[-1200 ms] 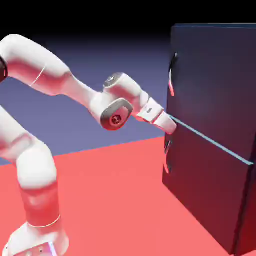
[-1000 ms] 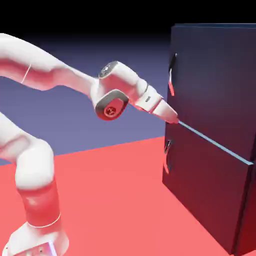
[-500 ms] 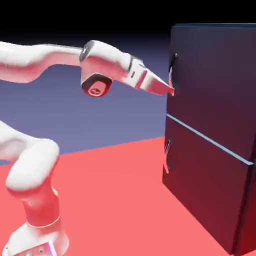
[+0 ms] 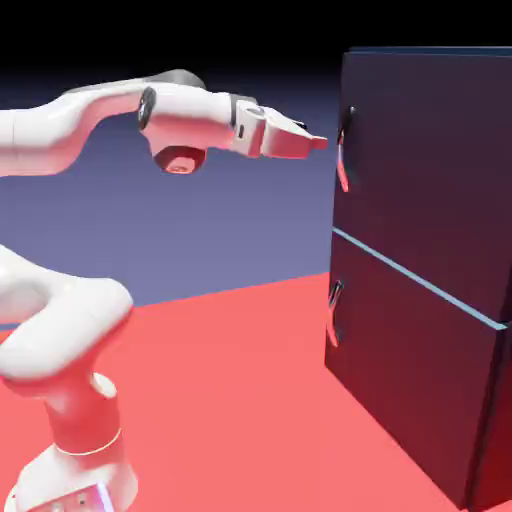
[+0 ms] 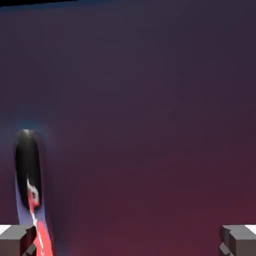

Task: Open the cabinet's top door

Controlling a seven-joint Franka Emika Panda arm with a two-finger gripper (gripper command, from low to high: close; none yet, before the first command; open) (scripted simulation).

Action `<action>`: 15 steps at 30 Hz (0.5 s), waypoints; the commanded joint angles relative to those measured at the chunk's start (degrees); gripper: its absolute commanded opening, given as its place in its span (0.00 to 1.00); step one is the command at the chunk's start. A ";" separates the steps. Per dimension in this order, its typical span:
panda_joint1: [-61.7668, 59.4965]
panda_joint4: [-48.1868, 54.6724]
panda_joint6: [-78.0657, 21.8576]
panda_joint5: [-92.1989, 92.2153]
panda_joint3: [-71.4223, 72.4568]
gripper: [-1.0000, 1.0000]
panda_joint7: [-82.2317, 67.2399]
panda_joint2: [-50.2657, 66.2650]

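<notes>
The cabinet (image 4: pixel 430 300) is a tall dark navy box at the exterior view's right, its two doors split by a thin pale blue line. The top door (image 4: pixel 430 160) has a slim curved handle (image 4: pixel 343 150) near its left edge. My gripper (image 4: pixel 318 143) points level at that handle, its tip a short gap to the left and not touching. In the hand view the top door (image 5: pixel 150 110) fills the picture and its handle (image 5: pixel 27 170) stands at the far left, just above the left fingertip (image 5: pixel 15 240). My gripper (image 5: pixel 128 241) is open, with nothing between the fingertips.
The lower door (image 4: pixel 410 390) carries its own small handle (image 4: pixel 335 312), well below my hand. The red floor (image 4: pixel 230 400) stretches in front of the cabinet. The arm's base (image 4: pixel 70 470) stands at the lower left.
My hand has climbed from the pale line between the doors up to the top handle's height. It has levelled out and drawn slightly back to the left. The jaws stayed open.
</notes>
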 commanded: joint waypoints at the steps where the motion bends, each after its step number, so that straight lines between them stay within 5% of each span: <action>1: -1.15 0.41 -0.33 2.50 1.19 0.50 -1.25 -0.87; 15: -16.72 5.93 -4.82 36.17 17.18 0.50 -18.10 -12.60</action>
